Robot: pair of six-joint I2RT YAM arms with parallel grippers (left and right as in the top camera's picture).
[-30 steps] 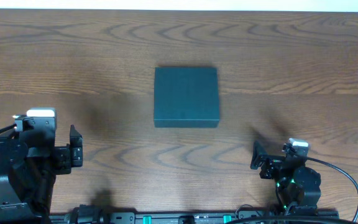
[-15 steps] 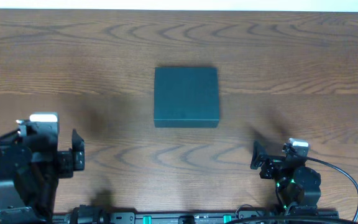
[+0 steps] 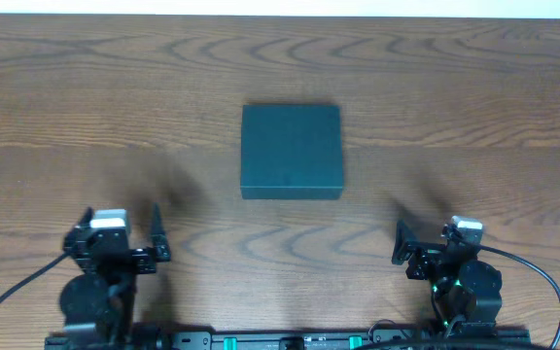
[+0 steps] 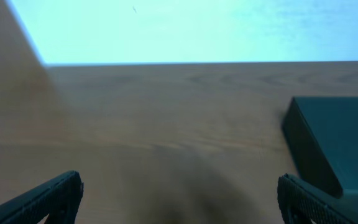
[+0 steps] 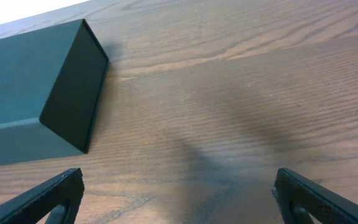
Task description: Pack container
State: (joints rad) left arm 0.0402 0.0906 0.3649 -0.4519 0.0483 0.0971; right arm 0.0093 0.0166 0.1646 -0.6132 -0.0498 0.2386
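At table centre: container [image 3: 292, 153], lid down, near-square, forward of both arms. Left gripper [image 4: 179, 198] spread wide, container ahead-right. Right gripper [image 5: 178, 194] spread wide, container ahead-left, nearer.

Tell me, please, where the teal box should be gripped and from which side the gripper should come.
Probably the top edge of the near wall of the container, approached low from the robot's side. It lies flat and closed, and looks wider than the open left gripper or right gripper, so spanning it from above seems unlikely. The lid seam is not visible.
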